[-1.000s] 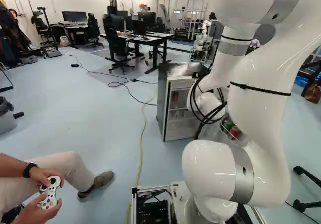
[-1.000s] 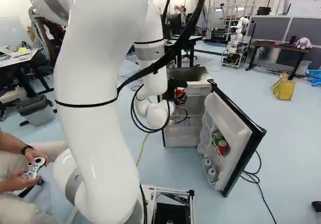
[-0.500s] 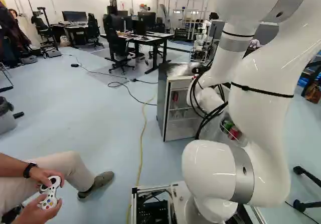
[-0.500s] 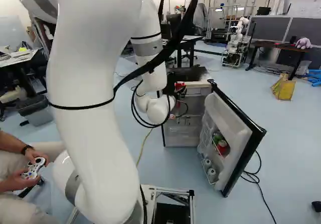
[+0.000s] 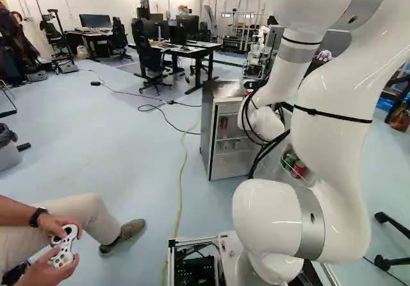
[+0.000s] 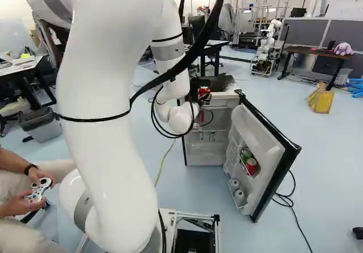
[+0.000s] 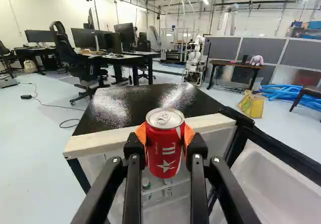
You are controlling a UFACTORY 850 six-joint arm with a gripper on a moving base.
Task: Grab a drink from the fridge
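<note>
Wrist view: our hand (image 7: 164, 134) is clamped on the red can (image 7: 165, 158), an orange pad (image 7: 189, 134) to each side, and the can stands upright by the front edge of the fridge (image 7: 138, 102). The drink looks taken, so we judge the step in hand is drawing it clear. We should grip firmly without squeezing hard, as thin metal may dent, hold the can level, and back slowly toward our base, wide of the open door (image 6: 262, 134).
</note>
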